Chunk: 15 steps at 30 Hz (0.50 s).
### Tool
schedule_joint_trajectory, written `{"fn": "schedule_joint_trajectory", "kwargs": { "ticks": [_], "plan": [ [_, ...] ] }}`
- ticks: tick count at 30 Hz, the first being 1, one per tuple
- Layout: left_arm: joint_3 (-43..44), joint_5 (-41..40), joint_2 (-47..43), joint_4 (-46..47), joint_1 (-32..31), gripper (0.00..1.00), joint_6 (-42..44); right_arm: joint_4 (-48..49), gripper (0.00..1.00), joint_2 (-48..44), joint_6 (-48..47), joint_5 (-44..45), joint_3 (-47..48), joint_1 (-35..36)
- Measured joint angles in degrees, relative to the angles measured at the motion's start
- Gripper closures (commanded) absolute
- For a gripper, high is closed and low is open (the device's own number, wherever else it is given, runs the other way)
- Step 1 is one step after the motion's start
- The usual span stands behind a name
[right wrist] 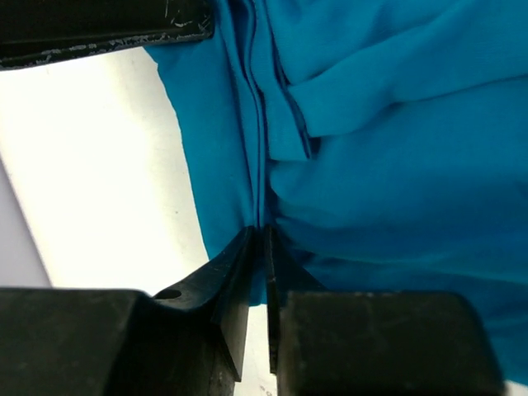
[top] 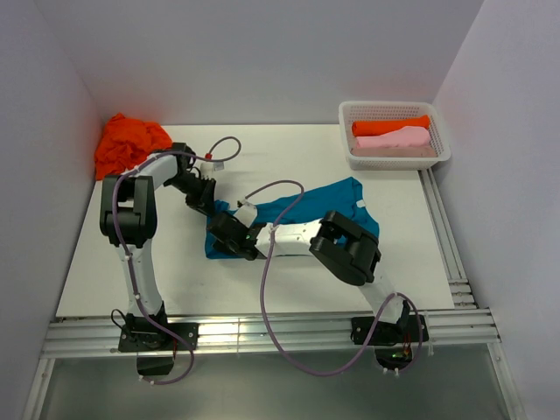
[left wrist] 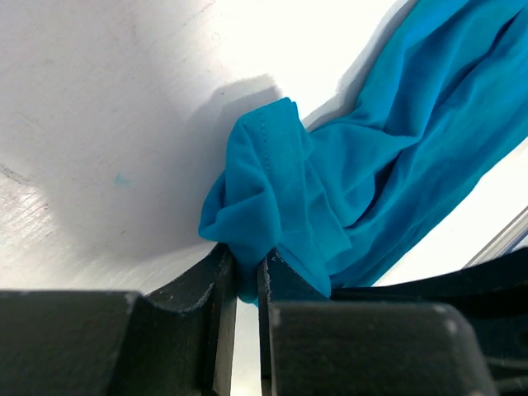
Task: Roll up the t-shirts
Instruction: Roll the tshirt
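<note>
Top view: the teal t-shirt (top: 337,206) lies bunched up in the middle of the white tabletop (top: 175,271). Both arms reach its left end, with the left jaws at its 10 o'clock corner and the right jaws at its 8 o'clock corner. An orange t-shirt (top: 129,143) sits in a heap at 10 o'clock on the tabletop. A white basket (top: 398,159) at 2 o'clock holds 1 rolled orange t-shirt (top: 391,125) and 1 rolled pink t-shirt (top: 391,140).

Left wrist view: the left jaws are clenched on a lump of the teal t-shirt (left wrist: 272,198).

Right wrist view: the right jaws pinch a thin fold of the teal t-shirt (right wrist: 396,165), and the cloth spreads out toward 12 and 3 o'clock
</note>
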Motion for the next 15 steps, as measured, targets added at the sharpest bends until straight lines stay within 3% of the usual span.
{"fn": "schedule_joint_trajectory", "kwargs": {
  "ticks": [7, 15],
  "plan": [
    [0.35, -2.14, -0.11, -0.33, -0.92, 0.84, 0.59, -7.93, 0.62, -0.33, -1.03, 4.26, 2.84, 0.85],
    [0.35, -3.87, -0.52, -0.31, -1.79, 0.85, 1.16, -19.19, 0.62, -1.03, -5.42, 10.14, 10.29, 1.68]
  ]
}}
